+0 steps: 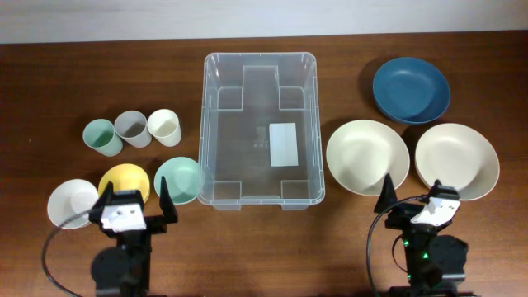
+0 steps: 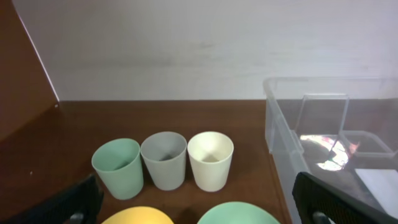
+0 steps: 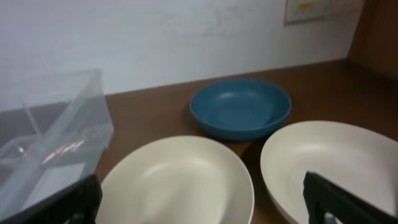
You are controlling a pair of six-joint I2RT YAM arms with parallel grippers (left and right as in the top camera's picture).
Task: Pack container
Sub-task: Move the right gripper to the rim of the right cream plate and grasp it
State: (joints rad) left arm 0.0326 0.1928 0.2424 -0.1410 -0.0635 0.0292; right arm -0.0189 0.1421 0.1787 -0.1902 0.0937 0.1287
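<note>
Nothing is packed yet. The container (image 1: 243, 140) sits in the middle of the desk (image 1: 49, 99), between the two arms, and holds only its own white label (image 1: 285, 144) on the ribbed base. By my reading the whole job lies ahead.

Both arms sit at the near edge. The left claw (image 1: 136, 196) has its jaws spread wide and holds nothing, poised over the small bowls. The right claw (image 1: 412, 194) is just as wide and just as empty, hanging at the near rims of the two pale dishes.

Now the count. Left of the container there are three cups in a row: a green cup (image 1: 103, 137), a grey cup (image 1: 132, 129) and a cream cup (image 1: 163, 127). Nearer the left arm are three small bowls: a white bowl (image 1: 73, 203), a yellow bowl (image 1: 124, 177) and a mint bowl (image 1: 178, 179).

On the right are three big dishes. The blue dish (image 1: 411, 89) lies at the back, and two cream ones sit side by side in front of it, the inner cream dish (image 1: 367, 156) just beside the container and the outer cream dish (image 1: 456, 162) further out.

That makes nine pieces waiting outside one container, with none inside.
</note>
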